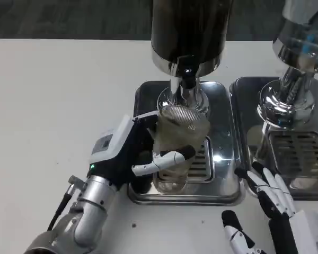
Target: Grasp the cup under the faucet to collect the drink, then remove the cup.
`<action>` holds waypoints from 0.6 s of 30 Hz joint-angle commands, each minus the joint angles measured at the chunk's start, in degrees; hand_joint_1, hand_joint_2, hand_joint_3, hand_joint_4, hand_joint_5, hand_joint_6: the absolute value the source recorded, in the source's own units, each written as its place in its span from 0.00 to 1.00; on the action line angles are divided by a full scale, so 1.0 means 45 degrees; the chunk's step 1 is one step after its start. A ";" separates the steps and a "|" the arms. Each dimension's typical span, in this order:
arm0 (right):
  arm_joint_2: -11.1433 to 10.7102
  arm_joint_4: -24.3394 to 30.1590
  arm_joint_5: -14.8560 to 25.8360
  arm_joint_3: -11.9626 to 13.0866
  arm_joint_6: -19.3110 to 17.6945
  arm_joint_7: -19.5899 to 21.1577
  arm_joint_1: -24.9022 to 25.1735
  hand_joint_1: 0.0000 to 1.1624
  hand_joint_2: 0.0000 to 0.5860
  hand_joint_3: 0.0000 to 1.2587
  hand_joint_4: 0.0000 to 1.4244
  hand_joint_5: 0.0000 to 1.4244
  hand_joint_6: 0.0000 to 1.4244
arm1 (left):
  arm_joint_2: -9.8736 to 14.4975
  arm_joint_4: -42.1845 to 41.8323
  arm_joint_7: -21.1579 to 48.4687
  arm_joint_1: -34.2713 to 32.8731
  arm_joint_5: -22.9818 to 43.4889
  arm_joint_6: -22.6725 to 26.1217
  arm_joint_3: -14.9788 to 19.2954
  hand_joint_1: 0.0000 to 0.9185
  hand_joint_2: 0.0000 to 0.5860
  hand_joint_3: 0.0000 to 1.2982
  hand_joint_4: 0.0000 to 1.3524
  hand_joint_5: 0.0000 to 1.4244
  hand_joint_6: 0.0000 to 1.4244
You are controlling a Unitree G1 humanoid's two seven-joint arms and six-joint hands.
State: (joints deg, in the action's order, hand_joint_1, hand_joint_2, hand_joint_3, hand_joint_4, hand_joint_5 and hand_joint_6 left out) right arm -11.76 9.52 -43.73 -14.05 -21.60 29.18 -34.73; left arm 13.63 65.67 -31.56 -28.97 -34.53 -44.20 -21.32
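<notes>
Left hand (128, 153) wraps the cup (176, 151) below the faucet (187, 79) — right hand (265, 209) lies spread, holding nothing.

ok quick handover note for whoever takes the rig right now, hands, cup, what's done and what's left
Left hand: grips the clear cup from its left side, thumb wrapped round the front.
Right hand: holds nothing, fingers apart, low beside the tray's right edge.
Cup: on the steel drip tray, tilted a little, its rim just below the faucet of the dark dispenser. It looks to hold some pale liquid; the level is hard to read.
Done: cup grasped and placed under the faucet.
Left: finish collecting the drink, then take the cup away from the tray.
</notes>
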 commanded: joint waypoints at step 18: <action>0.0018 0.0283 -0.0122 0.0051 0.0015 0.0185 -0.0225 0.19 0.67 0.17 0.05 0.04 0.18 | -0.0099 0.0526 -0.0688 -0.0998 -0.0178 -0.0056 0.0005 0.23 0.32 0.41 0.49 0.59 0.46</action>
State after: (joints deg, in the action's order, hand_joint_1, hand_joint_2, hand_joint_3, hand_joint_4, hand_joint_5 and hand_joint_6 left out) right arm -11.77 9.69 -43.76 -14.02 -21.61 29.36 -35.15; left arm 13.44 67.78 -33.13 -31.48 -35.72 -44.13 -21.57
